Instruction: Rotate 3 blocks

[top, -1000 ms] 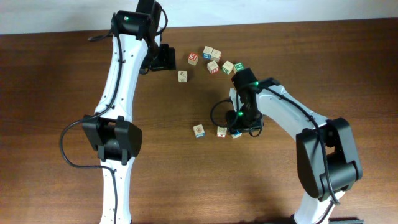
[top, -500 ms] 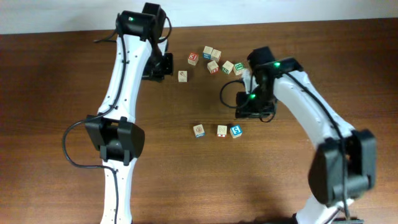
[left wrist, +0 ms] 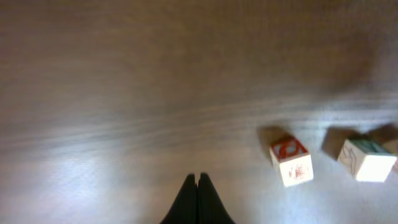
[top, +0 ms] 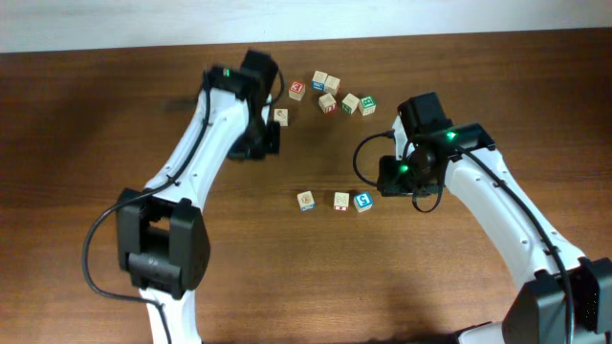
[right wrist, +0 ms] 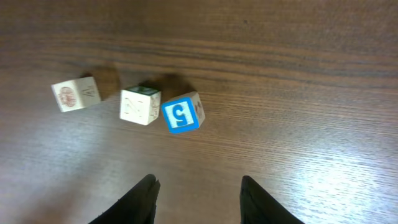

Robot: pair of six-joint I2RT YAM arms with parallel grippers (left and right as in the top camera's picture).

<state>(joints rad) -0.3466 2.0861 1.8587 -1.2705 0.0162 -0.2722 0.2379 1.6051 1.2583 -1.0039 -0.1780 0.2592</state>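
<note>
Just ahead of the empty right hand (right wrist: 199,184) lies the blue-lettered block (right wrist: 182,113).

Ten wooden cubes (top: 341,201), two robot arms (top: 220,124).

Overhead: fixed high, looks straight down on tabletop (top: 96,143), far, wide. Left wrist: close, low over wood, left pincer (left wrist: 197,180) tips at bottom edge. Right wrist: close, angled down, right pincer (right wrist: 199,183) at bottom edge. Overhead and right wrist share row of three blocks (top: 341,201) (right wrist: 140,106).
</note>
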